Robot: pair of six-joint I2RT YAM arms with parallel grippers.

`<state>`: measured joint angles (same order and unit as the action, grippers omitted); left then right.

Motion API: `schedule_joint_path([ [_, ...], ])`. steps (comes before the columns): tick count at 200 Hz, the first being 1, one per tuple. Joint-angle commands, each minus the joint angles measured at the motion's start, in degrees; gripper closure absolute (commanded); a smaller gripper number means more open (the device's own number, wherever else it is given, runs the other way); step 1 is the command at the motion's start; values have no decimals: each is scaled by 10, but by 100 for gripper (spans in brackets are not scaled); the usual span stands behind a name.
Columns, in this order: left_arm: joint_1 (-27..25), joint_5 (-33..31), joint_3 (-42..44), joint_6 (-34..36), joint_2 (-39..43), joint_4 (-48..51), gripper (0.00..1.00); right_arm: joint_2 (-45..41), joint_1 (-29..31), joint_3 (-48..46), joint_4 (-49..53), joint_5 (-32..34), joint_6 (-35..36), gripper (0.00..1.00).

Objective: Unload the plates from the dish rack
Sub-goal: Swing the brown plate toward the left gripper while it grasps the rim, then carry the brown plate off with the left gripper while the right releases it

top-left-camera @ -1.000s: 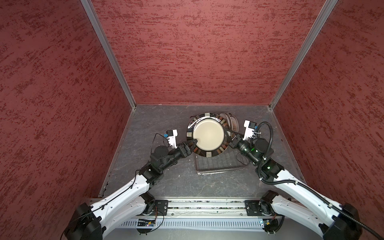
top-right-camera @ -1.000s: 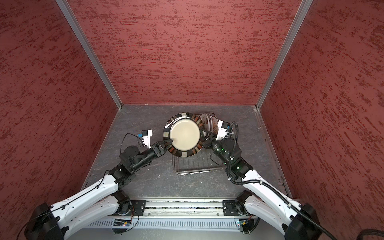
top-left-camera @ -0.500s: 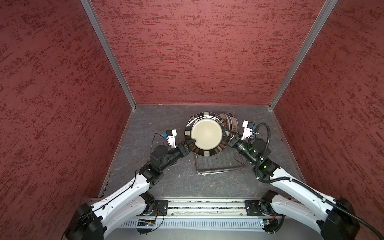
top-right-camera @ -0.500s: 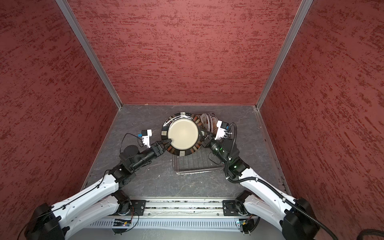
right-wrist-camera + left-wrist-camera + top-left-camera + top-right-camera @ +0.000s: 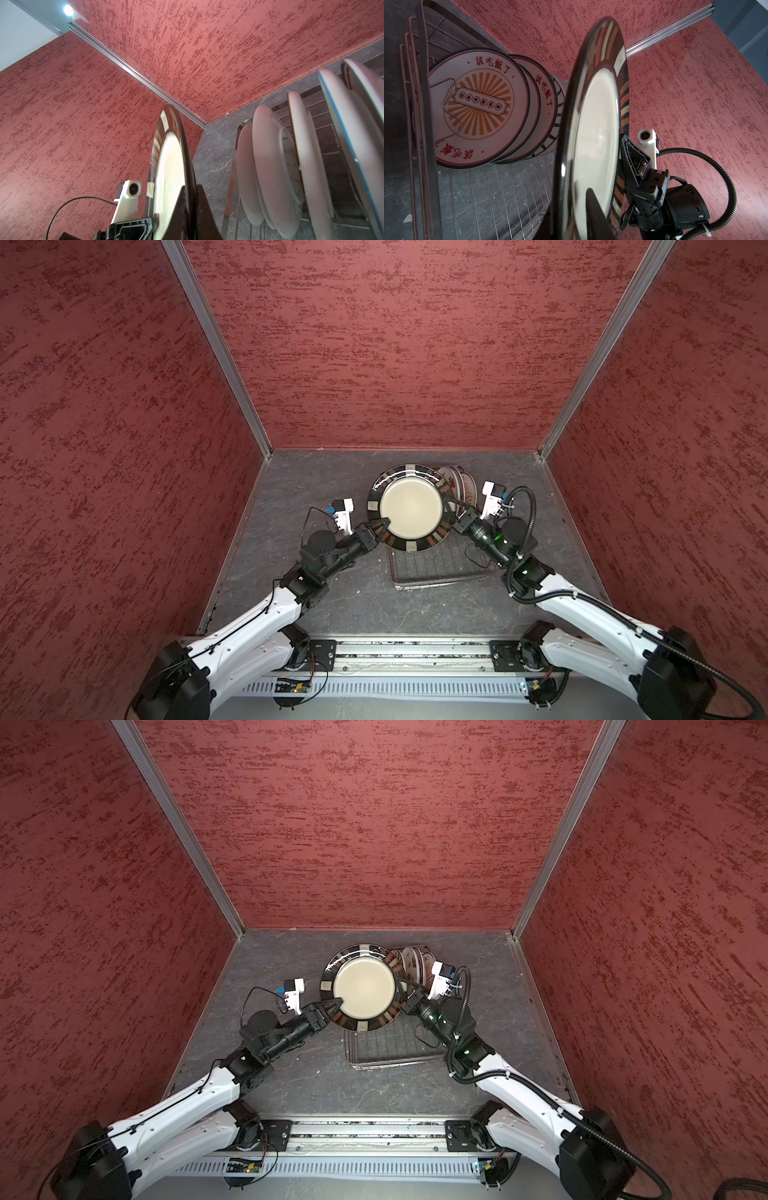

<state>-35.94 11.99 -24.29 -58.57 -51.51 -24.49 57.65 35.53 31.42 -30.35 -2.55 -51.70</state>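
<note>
Dark-striped plate (image 5: 410, 508) is held on edge over the dish rack (image 5: 436, 570), just in front of the other plates (image 5: 477, 108) standing in it. Right fingers (image 5: 632, 158) pinch its rim. Left fingers (image 5: 593, 212) straddle the opposite rim; whether they clamp it cannot be told.

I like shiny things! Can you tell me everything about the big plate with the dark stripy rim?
The stripy plate is round and glossy, like ceramic, with a plain cream middle and a dark rim of cream and orange-brown bars. It is held up over the dish rack, face toward the top cameras, the left pincer closing around one edge and the right pincer pinching the opposite edge.
</note>
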Motion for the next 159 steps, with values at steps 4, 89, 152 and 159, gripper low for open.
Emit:
schedule_joint_path([
  [4, 0, 22, -8, 4, -6, -24, 85, -5, -2, 11, -106, -13, -26, 100],
  [89, 3, 27, -15, -6, -19, -48, 100, 34, -2, 26, -80, -49, -21, 93],
  [152, 26, 46, -35, -32, -36, -76, 100, 46, -2, 53, -37, -97, 10, 14],
  [159, 28, 47, -38, -32, -35, -76, 100, 49, -2, 60, -26, -103, 13, 6],
])
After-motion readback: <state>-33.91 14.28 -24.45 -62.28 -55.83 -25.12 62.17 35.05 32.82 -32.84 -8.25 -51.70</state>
